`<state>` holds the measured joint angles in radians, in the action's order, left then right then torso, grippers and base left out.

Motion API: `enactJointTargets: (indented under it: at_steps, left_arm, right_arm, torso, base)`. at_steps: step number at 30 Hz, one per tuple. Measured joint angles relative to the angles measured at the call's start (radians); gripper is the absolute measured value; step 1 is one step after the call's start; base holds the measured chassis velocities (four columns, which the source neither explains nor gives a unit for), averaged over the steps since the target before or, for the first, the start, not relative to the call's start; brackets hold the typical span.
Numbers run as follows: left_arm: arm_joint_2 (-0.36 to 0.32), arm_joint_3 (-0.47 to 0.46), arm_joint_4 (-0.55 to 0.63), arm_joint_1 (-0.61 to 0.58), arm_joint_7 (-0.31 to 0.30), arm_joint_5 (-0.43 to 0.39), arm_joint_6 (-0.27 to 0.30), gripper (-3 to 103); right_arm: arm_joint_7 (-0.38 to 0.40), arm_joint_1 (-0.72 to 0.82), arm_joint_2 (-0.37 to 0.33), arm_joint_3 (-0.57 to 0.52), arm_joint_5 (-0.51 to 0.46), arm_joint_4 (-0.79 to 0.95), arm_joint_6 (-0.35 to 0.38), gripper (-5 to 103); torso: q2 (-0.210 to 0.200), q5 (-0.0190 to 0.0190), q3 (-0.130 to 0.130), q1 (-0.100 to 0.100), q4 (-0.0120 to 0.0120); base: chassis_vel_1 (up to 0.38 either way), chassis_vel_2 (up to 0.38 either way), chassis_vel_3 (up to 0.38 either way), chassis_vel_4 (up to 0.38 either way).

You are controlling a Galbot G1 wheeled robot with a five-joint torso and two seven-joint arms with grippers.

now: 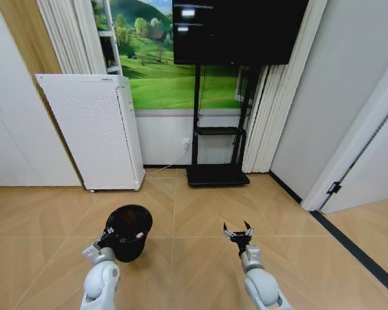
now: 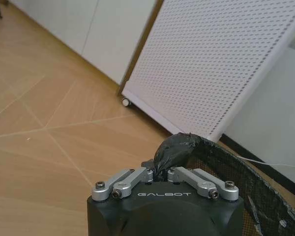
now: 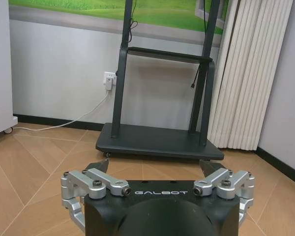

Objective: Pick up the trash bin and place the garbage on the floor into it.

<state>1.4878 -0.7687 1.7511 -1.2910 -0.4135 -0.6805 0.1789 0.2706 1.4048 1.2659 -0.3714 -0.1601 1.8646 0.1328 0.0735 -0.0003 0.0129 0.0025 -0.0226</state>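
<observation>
Leftmost, the white perforated cabinet (image 1: 94, 132) stood against the wall, and well in front of it the left gripper (image 1: 107, 236) was clamped tight on the near rim of the trash bin (image 1: 130, 227), its fingers pinched together over the black edge in the left wrist view (image 2: 160, 173). Further right of the cabinet, beyond the bin and apart from it, the right gripper (image 1: 237, 231) hung over bare floor (image 1: 194, 213) with its fingers spread wide and holding nothing, facing the black TV stand base (image 3: 157, 142).
</observation>
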Motion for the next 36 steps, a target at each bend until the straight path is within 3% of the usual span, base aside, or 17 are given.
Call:
enactJointTargets:
  at_steps: [4,13,17,27,36]
  left_arm:
    - [-0.008,-0.046,-0.055,0.034,0.016,-0.031,0.000,7]
    - [-0.042,-0.169,-0.188,0.161,0.188,-0.005,0.038,7]
    - [-0.046,-0.183,-0.213,0.180,0.211,0.004,0.040,7]
    - [-0.099,-0.210,-0.438,0.325,0.277,0.019,0.025,7]
    - [-0.130,-0.198,-0.547,0.397,0.326,0.018,0.016,7]
  right_arm:
    - [0.000,-0.002,-0.003,-0.001,-0.002,-0.004,-0.003,100]
    - [0.001,-0.005,-0.005,-0.006,-0.003,-0.017,-0.010,100]
    - [0.002,-0.004,-0.005,-0.006,-0.003,-0.020,-0.012,100]
    - [0.004,-0.014,-0.005,-0.014,-0.003,-0.043,-0.022,100]
    - [0.004,-0.029,-0.003,-0.010,-0.005,-0.055,-0.023,100]
  torso:
    - [0.000,0.0001,0.000,0.000,0.0002]
    - [0.000,0.0003,0.000,0.000,0.0001]
    - [0.000,0.0002,0.000,0.000,0.0001]
    - [0.000,0.0001,0.000,0.000,0.0001]
    - [0.000,0.0003,0.000,0.000,0.0000]
  base:
    - [0.000,0.000,0.000,0.000]
    - [0.000,0.000,0.000,0.000]
    - [0.000,0.000,0.000,0.000]
    - [0.000,0.000,0.000,0.000]
    - [0.000,0.000,0.000,0.000]
